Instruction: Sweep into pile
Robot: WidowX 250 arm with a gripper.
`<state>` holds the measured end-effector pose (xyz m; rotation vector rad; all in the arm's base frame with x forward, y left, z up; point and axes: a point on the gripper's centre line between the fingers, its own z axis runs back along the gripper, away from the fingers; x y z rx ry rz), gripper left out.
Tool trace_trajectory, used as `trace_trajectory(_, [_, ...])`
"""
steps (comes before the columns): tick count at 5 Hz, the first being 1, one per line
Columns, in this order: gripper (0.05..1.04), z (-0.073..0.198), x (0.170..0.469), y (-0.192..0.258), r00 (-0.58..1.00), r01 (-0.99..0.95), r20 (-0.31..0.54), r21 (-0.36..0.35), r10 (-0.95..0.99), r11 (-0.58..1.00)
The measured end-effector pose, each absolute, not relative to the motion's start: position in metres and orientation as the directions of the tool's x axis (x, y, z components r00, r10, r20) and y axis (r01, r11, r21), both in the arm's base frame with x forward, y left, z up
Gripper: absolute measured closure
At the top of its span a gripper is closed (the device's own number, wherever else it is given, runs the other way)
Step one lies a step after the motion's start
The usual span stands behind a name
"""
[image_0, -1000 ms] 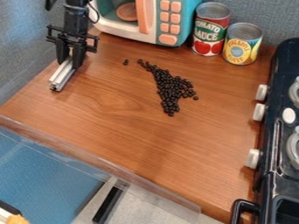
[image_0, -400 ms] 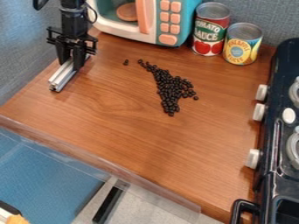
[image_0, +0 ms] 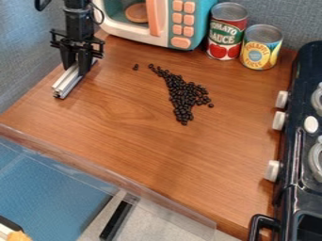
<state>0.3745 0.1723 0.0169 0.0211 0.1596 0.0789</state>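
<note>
My gripper [image_0: 76, 70] hangs down at the upper left of the wooden table, its two fingers around a silver metal bar [image_0: 68, 84], gripping it. The bar lies at a slant, low at the table surface, left of the beans. Dark beans [image_0: 185, 96] are spread in an irregular patch right of centre, with a thin tail running to the upper left. A couple of beans [image_0: 135, 67] lie apart, between that tail and the gripper.
A toy microwave [image_0: 180, 23] stands at the back, with a red can [image_0: 227, 32] and a yellow can [image_0: 260, 47] to its right. A dark toy stove [image_0: 304, 141] runs along the right side. A clear raised strip [image_0: 107, 175] borders the front edge.
The upper arm has shifted slightly to the left, while the gripper and bar have hardly moved. The beans lie as before.
</note>
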Motion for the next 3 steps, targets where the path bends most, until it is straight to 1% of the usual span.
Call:
trace_trajectory(1, [0.337, 0.019, 0.368, 0.16, 0.987, -0.084, -0.137, -0.019, 0.081, 0.996])
trace_trajectory(2, [0.091, 0.049, 0.358, 0.164, 0.994, -0.092, -0.055, -0.01, 0.091, 0.996])
trace_trajectory(3, [0.077, 0.078, 0.34, 0.194, 0.985, -0.16, 0.073, 0.032, 0.157, 0.987])
